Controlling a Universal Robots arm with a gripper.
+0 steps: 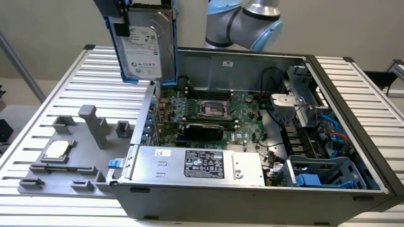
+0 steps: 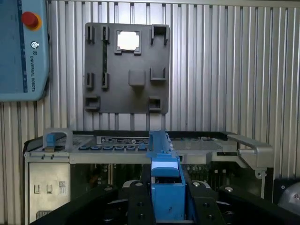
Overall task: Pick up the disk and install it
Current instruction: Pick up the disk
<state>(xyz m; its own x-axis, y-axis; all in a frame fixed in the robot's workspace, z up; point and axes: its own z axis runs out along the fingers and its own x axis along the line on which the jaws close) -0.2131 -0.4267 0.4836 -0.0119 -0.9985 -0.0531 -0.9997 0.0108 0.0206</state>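
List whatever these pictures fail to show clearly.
- Exterior view: the disk runs past the top edge; its upper end is cut off.
- Exterior view: the label on the silver box is too small to read.
- Wrist view: the claw and disk block much of the computer case's inside.

I see the disk (image 1: 144, 28) as dull grey metal with a white paper label (image 1: 142, 54) and smooth blue plastic rails (image 2: 166, 187). The bench (image 1: 69, 80) is ribbed bare metal, the fixture (image 1: 75, 163) matt grey plastic.
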